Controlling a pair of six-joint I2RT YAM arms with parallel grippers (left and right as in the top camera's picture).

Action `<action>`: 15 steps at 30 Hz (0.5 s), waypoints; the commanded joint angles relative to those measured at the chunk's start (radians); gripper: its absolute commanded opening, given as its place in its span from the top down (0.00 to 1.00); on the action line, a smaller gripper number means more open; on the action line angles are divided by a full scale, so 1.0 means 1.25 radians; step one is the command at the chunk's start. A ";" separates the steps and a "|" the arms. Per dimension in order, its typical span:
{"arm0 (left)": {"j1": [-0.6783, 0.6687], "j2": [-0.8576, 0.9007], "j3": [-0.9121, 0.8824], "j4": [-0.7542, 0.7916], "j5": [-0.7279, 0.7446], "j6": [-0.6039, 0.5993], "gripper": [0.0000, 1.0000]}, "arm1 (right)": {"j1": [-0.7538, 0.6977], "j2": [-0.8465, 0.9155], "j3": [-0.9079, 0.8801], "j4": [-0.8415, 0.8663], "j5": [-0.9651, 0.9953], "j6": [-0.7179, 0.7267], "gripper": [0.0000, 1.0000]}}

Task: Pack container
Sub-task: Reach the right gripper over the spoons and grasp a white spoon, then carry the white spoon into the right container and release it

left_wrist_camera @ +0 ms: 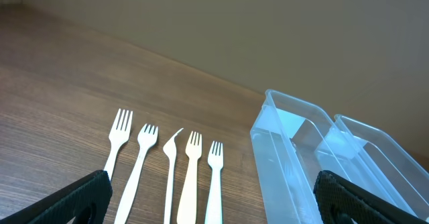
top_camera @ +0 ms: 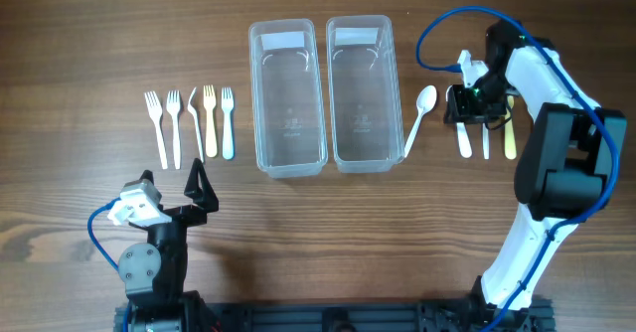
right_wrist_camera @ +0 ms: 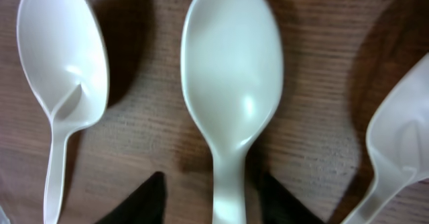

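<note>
Nothing is packed yet: the left container and right container, clear tubs at the top middle of the overhead frame, sit empty. Five forks lie to their left, a lone spoon just right. My right tool, upper right, stands apart astride the middle spoon, not touching it; my left tool gapes wide, lower left
</note>
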 commanded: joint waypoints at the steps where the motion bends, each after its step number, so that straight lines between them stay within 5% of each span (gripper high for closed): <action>1: -0.003 -0.003 -0.006 0.001 0.007 0.010 0.00 | 0.001 0.011 -0.008 0.003 -0.015 -0.004 0.73; 5: -0.003 -0.003 -0.006 0.001 0.007 0.010 0.00 | 0.001 0.010 -0.008 0.004 -0.015 -0.002 0.96; 15: -0.003 -0.003 -0.006 0.001 0.007 0.010 0.00 | 0.001 -0.007 0.164 -0.084 -0.009 -0.002 0.96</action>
